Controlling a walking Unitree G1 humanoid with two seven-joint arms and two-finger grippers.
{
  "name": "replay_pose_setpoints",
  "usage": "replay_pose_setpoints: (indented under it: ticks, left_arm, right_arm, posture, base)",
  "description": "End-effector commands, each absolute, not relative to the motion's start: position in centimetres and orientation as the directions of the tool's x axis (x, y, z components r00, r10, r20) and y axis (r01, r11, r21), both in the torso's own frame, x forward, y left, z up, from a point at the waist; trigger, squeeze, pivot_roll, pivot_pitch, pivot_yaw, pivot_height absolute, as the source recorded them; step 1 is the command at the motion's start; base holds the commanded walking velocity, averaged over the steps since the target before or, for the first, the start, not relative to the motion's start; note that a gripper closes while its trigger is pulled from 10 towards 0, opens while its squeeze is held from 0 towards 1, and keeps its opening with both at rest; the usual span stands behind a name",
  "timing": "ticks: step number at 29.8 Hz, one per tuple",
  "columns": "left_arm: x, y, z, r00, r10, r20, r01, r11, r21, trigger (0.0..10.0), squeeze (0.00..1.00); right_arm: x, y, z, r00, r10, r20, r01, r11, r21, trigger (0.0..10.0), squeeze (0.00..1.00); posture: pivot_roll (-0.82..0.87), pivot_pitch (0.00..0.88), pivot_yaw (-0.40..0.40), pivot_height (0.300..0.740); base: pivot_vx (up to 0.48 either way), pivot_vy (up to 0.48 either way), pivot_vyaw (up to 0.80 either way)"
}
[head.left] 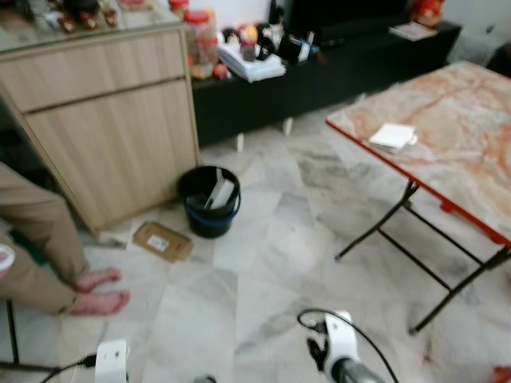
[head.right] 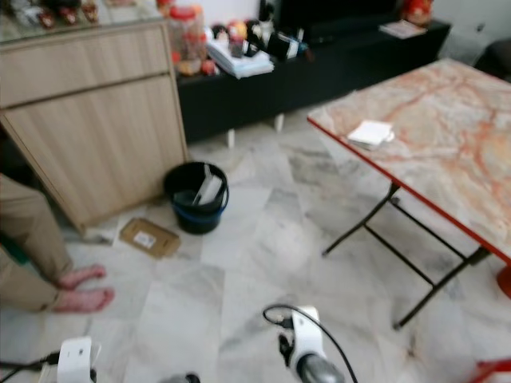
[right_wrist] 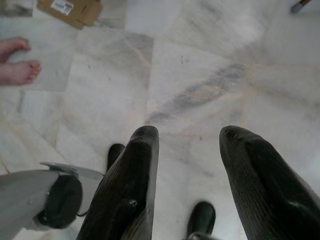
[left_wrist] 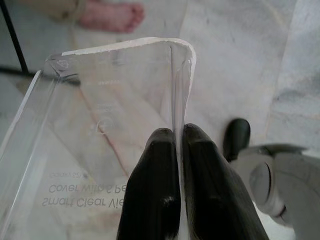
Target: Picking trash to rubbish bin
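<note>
Left wrist view shows the left pincer [left_wrist: 177, 137] clamped on a clear plastic box [left_wrist: 100, 135] wall, right pincer [right_wrist: 187, 145] wide and empty, while the black rubbish bin [head.left: 209, 201] stands upper left of centre, nearer the left arm

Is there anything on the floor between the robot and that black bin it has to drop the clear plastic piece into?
Nothing visible blocks it. The left gripper pinches the clear plastic packaging, and bare marble floor leads to the bin. Flat cardboard lies beside it.
</note>
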State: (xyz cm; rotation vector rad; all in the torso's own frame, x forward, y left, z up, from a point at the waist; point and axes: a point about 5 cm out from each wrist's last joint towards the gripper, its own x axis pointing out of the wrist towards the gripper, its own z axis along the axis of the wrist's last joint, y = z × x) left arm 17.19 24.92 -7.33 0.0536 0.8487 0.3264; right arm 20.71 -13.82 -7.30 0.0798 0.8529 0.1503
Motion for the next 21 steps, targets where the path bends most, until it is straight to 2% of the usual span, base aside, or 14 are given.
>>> replay_pose_setpoints:
  ticks: [1, 12, 16, 21]
  left_arm:
    - [16.52, 24.67, -7.75, 0.590, 0.308, -0.747, -0.271, 0.946, 0.177, 10.0, 0.00]
    - [16.40, 24.72, -7.80, 0.585, 0.313, -0.748, -0.276, 0.944, 0.179, 10.0, 0.00]
    - [16.39, 24.71, -7.80, 0.585, 0.313, -0.748, -0.278, 0.944, 0.178, 10.0, 0.00]
    - [16.39, 24.73, -7.79, 0.585, 0.315, -0.748, -0.279, 0.943, 0.178, 10.0, 0.00]
  right_arm:
    - [20.08, -14.98, -7.65, 0.635, 0.132, -0.761, -0.074, 0.991, 0.110, 10.0, 0.00]
    - [20.26, -14.96, -7.52, 0.643, 0.142, -0.753, -0.102, 0.990, 0.099, 10.0, 0.00]
    - [20.29, -14.91, -7.50, 0.645, 0.139, -0.751, -0.096, 0.990, 0.101, 10.0, 0.00]
    - [20.30, -14.92, -7.52, 0.644, 0.134, -0.753, -0.081, 0.991, 0.108, 10.0, 0.00]
  posture:
    - [0.11, 0.153, -0.031, 0.740]
    - [0.11, 0.155, -0.032, 0.740]
    - [0.12, 0.156, -0.033, 0.740]
    - [0.12, 0.157, -0.034, 0.740]
  base:
    - [0.472, 0.000, 0.00]
    - [0.472, 0.000, 0.00]
    - [0.472, 0.000, 0.78]
    - [0.472, 0.000, 0.00]
